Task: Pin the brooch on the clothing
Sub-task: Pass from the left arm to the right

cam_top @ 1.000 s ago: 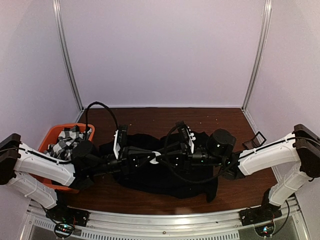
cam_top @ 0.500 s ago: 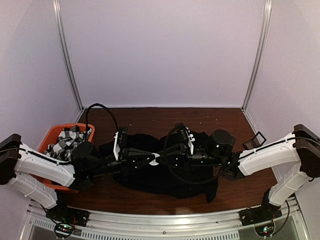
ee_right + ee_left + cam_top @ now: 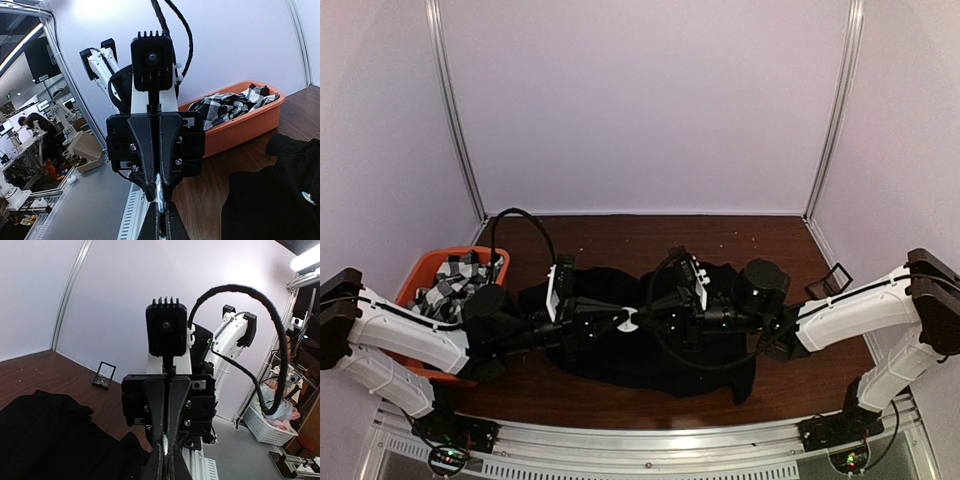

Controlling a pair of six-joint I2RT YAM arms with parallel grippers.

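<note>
The clothing, a black T-shirt [image 3: 620, 358], lies spread on the brown table under both arms. In the right wrist view its small light print [image 3: 308, 198] shows on the black cloth [image 3: 270, 205]. The brooch [image 3: 630, 320], a small silvery-white disc, hangs above the shirt between the two grippers, which meet tip to tip. My left gripper [image 3: 617, 321] is shut on it from the left, and the disc shows edge-on [image 3: 164, 444] between the pads. My right gripper [image 3: 644, 318] is shut on it from the right, its silver edge [image 3: 159, 194] pinched between the fingers.
An orange basket [image 3: 420, 272] with black-and-white checked cloth [image 3: 452, 280] stands at the left table edge; it is also in the right wrist view [image 3: 245, 131]. A small black frame [image 3: 832, 279] stands at the right, near the wall. Metal posts rise at the back corners.
The right gripper's jaws have closed on the brooch that the left gripper holds. Both arms have stayed almost still over the shirt.
</note>
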